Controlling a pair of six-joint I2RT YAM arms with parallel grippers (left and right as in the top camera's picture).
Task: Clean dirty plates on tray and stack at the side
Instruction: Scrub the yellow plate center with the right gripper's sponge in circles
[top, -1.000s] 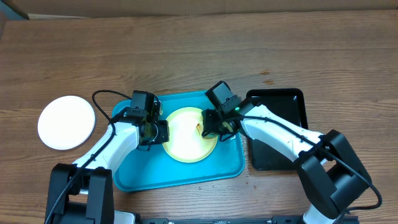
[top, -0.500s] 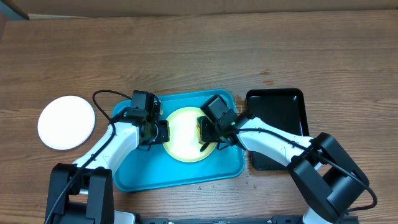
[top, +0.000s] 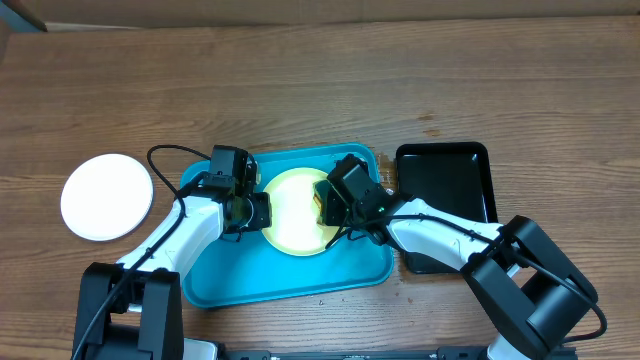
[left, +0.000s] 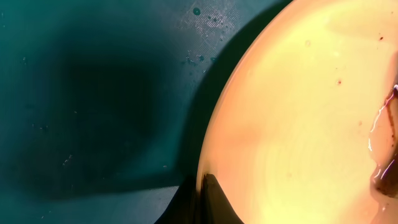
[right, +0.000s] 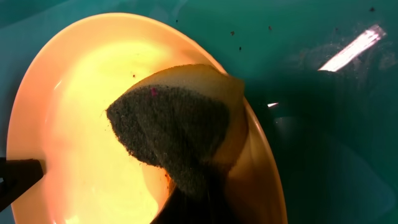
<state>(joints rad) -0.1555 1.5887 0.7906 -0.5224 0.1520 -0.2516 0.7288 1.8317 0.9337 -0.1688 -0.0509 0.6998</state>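
A pale yellow-green plate (top: 292, 215) lies in the turquoise tray (top: 225, 275). My left gripper (top: 252, 210) is shut on the plate's left rim; in the left wrist view its dark fingers (left: 211, 200) pinch the edge of the plate (left: 298, 124). My right gripper (top: 335, 208) is shut on a yellow sponge (right: 180, 134) with a dark scouring face, and presses it onto the plate (right: 74, 118) near the right rim. A brown wet smear (left: 385, 143) shows on the plate. A white plate (top: 107, 196) lies on the table to the left of the tray.
A glossy black tray (top: 450, 190) sits right of the turquoise one, under my right arm. Dark specks dot the tray floor (right: 323, 93). Bare wooden table (top: 320, 90) stretches behind both trays.
My right gripper has moved lower with the sponge, staying near the plate's right edge. The left gripper and the plate have stayed put.
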